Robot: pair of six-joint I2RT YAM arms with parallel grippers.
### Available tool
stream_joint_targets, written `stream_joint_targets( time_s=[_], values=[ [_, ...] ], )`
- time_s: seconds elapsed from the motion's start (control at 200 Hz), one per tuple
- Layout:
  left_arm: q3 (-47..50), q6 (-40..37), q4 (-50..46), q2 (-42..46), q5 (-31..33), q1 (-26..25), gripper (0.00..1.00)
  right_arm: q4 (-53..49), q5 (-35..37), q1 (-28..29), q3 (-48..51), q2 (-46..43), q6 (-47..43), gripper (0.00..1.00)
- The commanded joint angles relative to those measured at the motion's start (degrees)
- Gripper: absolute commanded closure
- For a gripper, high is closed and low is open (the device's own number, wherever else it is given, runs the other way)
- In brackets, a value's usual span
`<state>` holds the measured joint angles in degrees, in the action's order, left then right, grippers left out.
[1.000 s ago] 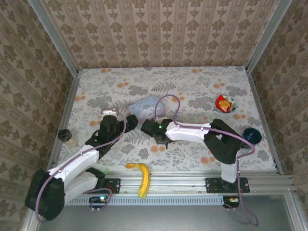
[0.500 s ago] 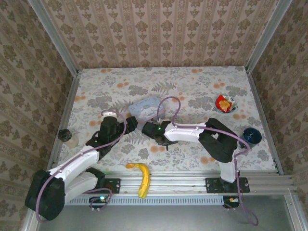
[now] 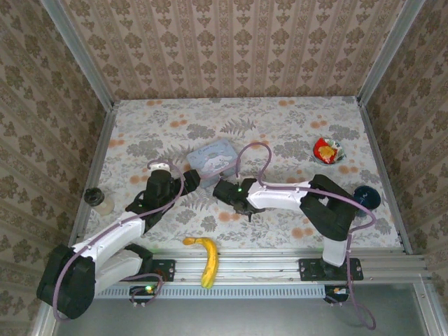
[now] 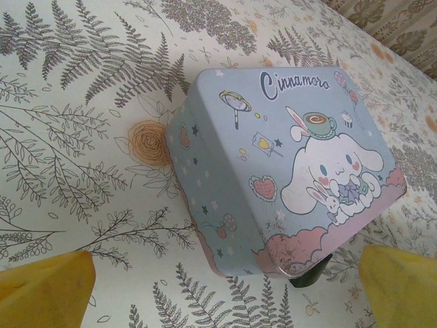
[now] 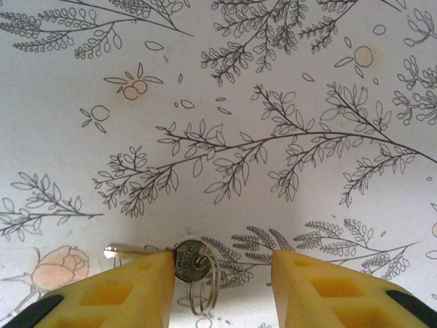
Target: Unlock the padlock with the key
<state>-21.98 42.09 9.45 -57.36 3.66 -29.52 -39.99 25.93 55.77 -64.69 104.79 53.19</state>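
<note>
- Pale blue tin (image 3: 213,157) stands mid-table in the top view. The left gripper (image 3: 189,179) is just beside its near-left side, and the right gripper (image 3: 222,190) is near its front.
- Left wrist: the jaws are wide, with yellow pads (image 4: 44,290) either side of the tin (image 4: 287,171). What seems the padlock (image 4: 311,271), small, black and mostly hidden, touches the tin's near corner.
- Right wrist: the jaws are partly apart and grip nothing. The key (image 5: 190,263) lies on the table (image 5: 218,82) between them, touching one pad (image 5: 130,290).

Desk (image 3: 301,126) covering: white, printed with grey fern sprigs and pale orange blossoms. Tin (image 4: 287,171): pale blue, with a white cartoon rabbit, pink clouds and small stars; banana (image 3: 207,257): yellow. Right pincer (image 5: 222,273) pads: yellow; key (image 5: 191,261): dull brass-silver.
</note>
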Motion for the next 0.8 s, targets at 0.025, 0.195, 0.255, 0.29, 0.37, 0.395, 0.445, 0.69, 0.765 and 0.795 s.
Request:
stream_joint_targets(
  time_s=[0.025, 0.195, 0.255, 0.29, 0.37, 0.395, 0.445, 0.69, 0.765, 0.795],
  values=[
    [0.78, 0.72, 0.65, 0.79, -0.06, 0.34, 0.00, 1.85, -0.50, 0.15, 1.39, -3.63, 1.92, 0.57],
    [0.71, 0.67, 0.65, 1.11, -0.15, 0.34, 0.00, 4.00, -1.18, 0.04, 2.41, -6.31, 1.05, 0.57],
    [0.79, 0.71, 0.65, 1.25, -0.30, 0.34, 0.00, 4.71, -1.39, -0.13, 3.10, -7.02, 1.06, 0.57],
    [0.80, 0.70, 0.62, 1.29, -0.36, 0.34, 0.00, 5.14, -1.50, -0.30, 3.54, -7.27, 1.27, 0.57],
    [0.88, 0.72, 0.73, 1.33, -0.50, 0.34, 0.00, 6.16, -1.97, -0.78, 4.57, -7.41, 1.49, 0.57],
    [0.94, 0.78, 0.76, 1.31, -0.50, 0.34, 0.00, 6.49, -2.26, -0.96, 4.93, -7.28, 1.56, 0.57],
    [1.02, 0.78, 0.82, 1.38, -0.58, 0.34, 0.00, 7.13, -2.93, -1.39, 5.51, -6.99, 1.74, 0.57],
    [1.15, 0.97, 0.74, 1.47, -0.84, 0.34, 0.00, 11.07, -4.75, -2.54, 8.56, -6.29, 2.75, 0.60],
    [1.15, 0.96, 0.74, 1.42, -0.85, 0.34, 0.00, 12.77, -5.72, -2.85, 9.52, -5.94, 2.79, 0.60],
    [1.15, 0.95, 0.72, 1.46, -0.85, 0.34, 0.00, 13.34, -6.10, -3.01, 9.82, -5.74, 2.79, 0.62]
  ],
)
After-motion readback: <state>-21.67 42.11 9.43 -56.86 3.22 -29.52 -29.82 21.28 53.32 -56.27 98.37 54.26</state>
